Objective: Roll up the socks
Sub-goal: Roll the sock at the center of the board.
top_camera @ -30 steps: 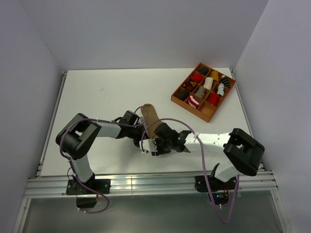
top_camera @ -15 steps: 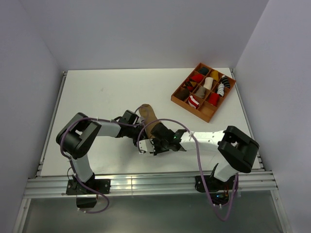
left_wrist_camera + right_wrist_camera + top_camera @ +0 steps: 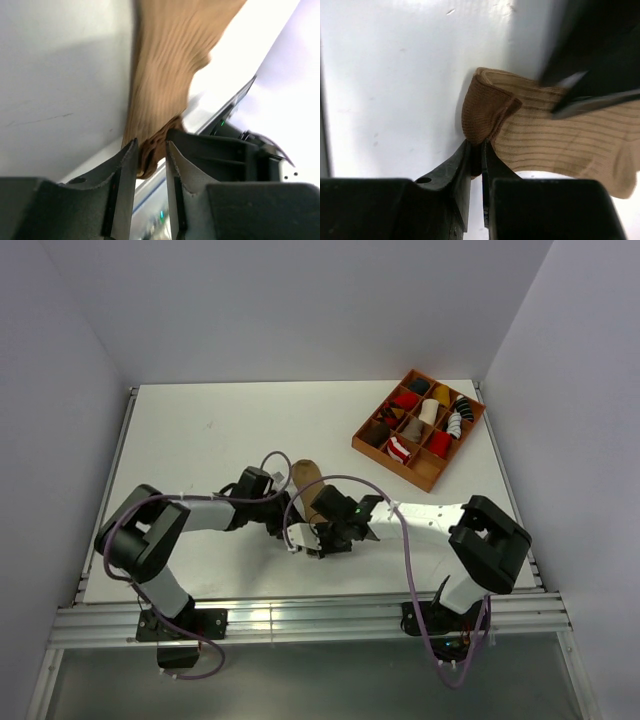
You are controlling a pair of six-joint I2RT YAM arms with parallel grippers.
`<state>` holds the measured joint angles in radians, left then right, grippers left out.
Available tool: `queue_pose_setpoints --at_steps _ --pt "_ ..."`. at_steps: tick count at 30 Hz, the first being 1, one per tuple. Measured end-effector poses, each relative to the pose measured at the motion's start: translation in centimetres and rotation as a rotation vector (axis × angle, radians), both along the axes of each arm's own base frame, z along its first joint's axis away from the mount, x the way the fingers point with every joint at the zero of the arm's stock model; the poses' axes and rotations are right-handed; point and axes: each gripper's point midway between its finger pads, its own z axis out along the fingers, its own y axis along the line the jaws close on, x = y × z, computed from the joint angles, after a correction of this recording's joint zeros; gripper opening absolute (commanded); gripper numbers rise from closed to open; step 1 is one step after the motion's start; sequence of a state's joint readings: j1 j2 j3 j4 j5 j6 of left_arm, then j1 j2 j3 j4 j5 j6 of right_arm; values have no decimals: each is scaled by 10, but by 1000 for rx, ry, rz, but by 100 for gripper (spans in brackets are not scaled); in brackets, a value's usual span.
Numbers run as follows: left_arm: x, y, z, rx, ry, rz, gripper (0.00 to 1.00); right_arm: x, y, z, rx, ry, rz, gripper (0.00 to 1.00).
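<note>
The tan-brown sock (image 3: pixel 308 488) lies on the white table between my two arms. In the right wrist view its ribbed body (image 3: pixel 565 140) lies flat and its darker end (image 3: pixel 487 112) is folded over. My right gripper (image 3: pixel 312 536) (image 3: pixel 476 146) is shut on that folded end. In the left wrist view the sock (image 3: pixel 165 75) stretches away and its bunched end sits between the fingertips of my left gripper (image 3: pixel 280 523) (image 3: pixel 150 151), which is part open and not yet gripping it. The red-and-white striped sock is in the tray at the back right.
A brown wooden compartment tray (image 3: pixel 390 468) with several sock rolls stands at the back right. The table's near edge and metal rail (image 3: pixel 300 615) lie on the near side of the grippers. Walls close in both sides.
The left arm's elbow has swung left and down. The left gripper and the sock's near end have shifted slightly up the table. The right gripper has just closed on the fold.
</note>
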<state>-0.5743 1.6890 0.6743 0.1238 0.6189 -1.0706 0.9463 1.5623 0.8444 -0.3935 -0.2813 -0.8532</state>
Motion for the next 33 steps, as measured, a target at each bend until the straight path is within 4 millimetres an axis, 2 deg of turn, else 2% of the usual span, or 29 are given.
queue_pose_setpoints --at_steps 4,8,15,18,21,28,33 --pt "17 4 13 -9 -104 70 33 -7 -7 0 -16 104 -7 8" --pt "32 10 24 -3 -208 136 27 -7 -5 5 -23 234 -21 9" --pt "37 31 34 -8 -366 247 18 21 -1 24 16 511 -85 9" --pt "36 39 35 -7 -414 279 15 34 -3 26 28 630 -112 10" --pt "36 42 39 -4 -474 286 15 38 -10 22 17 751 -146 10" --pt "36 29 63 9 -680 189 17 38 -11 6 -17 943 -210 10" --pt "37 10 76 9 -814 72 29 42 -7 7 -23 995 -259 9"
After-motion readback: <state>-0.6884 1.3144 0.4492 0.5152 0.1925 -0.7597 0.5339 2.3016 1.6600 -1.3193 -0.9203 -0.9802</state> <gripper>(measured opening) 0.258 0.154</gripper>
